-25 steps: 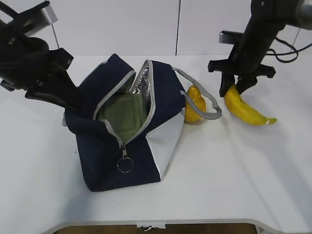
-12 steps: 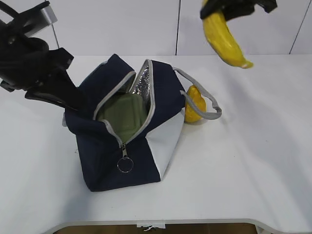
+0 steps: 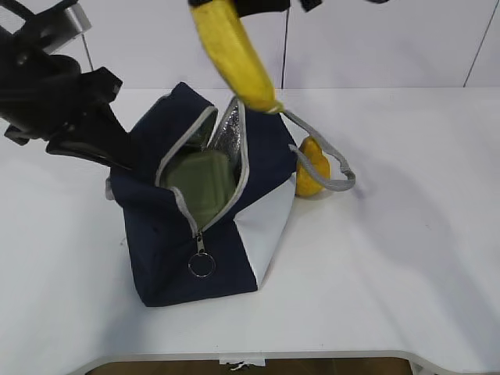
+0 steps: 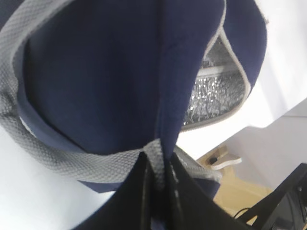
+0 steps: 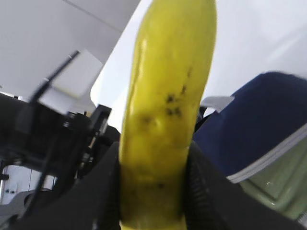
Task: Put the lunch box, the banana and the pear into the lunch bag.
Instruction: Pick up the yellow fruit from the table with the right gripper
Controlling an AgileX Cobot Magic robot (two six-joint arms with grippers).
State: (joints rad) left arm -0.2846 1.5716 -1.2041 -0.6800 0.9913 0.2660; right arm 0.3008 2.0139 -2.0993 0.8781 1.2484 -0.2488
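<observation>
Banana on its way in: 1 of 3 packed

Lunch box (image 3: 201,181) first: its sage-green lid shows down inside the open lunch bag (image 3: 168,250), so that item looks done. The banana (image 3: 233,53) hangs in the air, clenched between the jaws of the right gripper (image 5: 152,191), tip pointing down, right above the bag's far edge. From the right wrist view the green lid lies below and to the right of the fruit, so I'd judge it nearly lined up for lowering.

The left gripper (image 4: 158,179) is pinched tight on the bag's near rim, where the grey rope handle (image 4: 72,163) meets the navy fabric, holding the mouth spread so the foil lining shows.

The pear (image 3: 311,170) sits on the white table (image 3: 406,258), on the far side of the bag from the left gripper, touching the bag under the other handle loop. By my count, 2 items are left: this banana, then the pear.
</observation>
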